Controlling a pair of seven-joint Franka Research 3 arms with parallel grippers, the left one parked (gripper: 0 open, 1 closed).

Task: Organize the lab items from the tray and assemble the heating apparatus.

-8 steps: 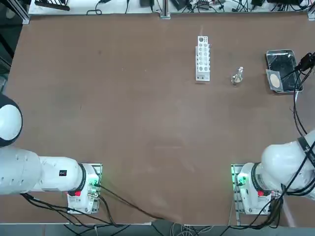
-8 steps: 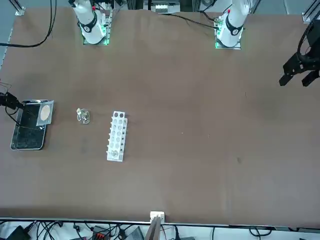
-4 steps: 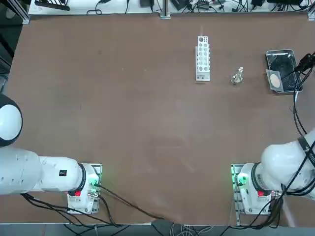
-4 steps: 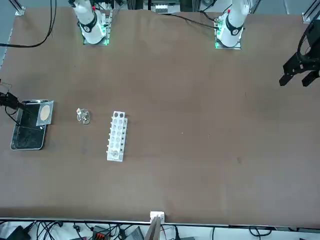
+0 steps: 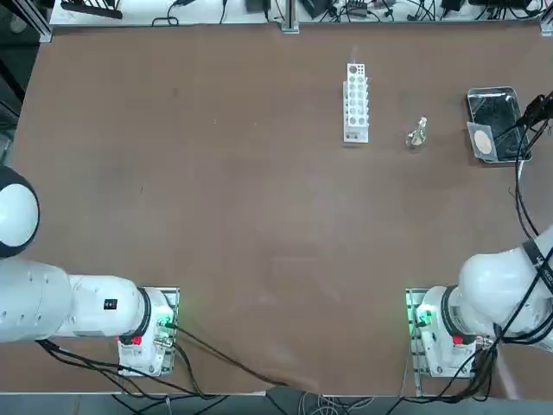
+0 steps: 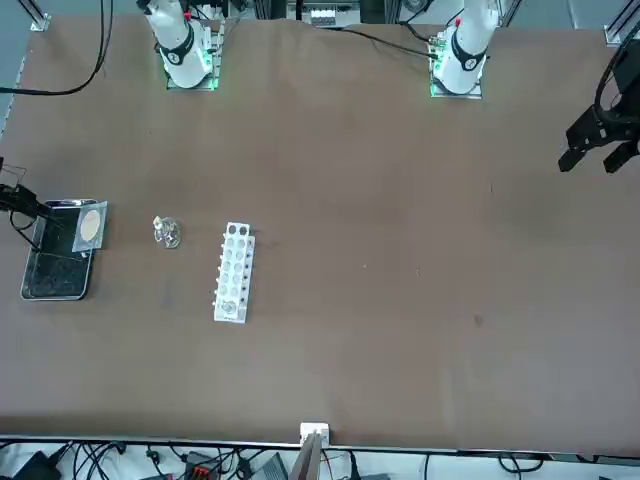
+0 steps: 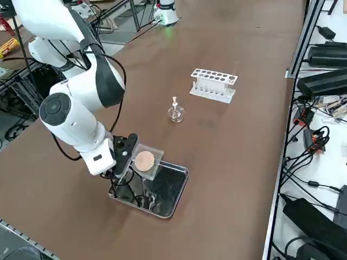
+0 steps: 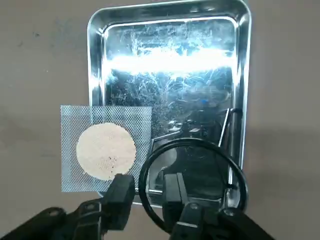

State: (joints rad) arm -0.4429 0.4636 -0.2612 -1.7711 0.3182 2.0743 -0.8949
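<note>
Care is what this step is asking for. I am working the right gripper (image 8: 146,189) from far away, and I am trying to lift the thin black wire ring tripod (image 8: 194,142) out of the small shiny metal tray (image 8: 170,11).

The two fingers are standing apart, not shut. One bit of the ring's wire is running through the gap between them. One finger is sitting inside the ring and the other is sitting outside it. I think neither is pinching the wire yet.

To do it well, I am thinking of three things:
- squeezing slowly, so the thin wire is not slipping out
- keeping the wire in the middle of the gap
- lifting straight up, so the legs are not catching on the tray's rim

The grey mesh square with the tan round middle (image 8: 106,150) is lying just beside the outside finger. It is hanging over the tray's rim, so a bump could be knocking it off.

The tripod is looking very thin. Its ring is standing high above the tray, at the end nearest the fingers. I cannot see its legs well.

The small clear burner (image 7: 175,111) is standing on the brown table (image 5: 216,216), well away from the fingers.
</note>
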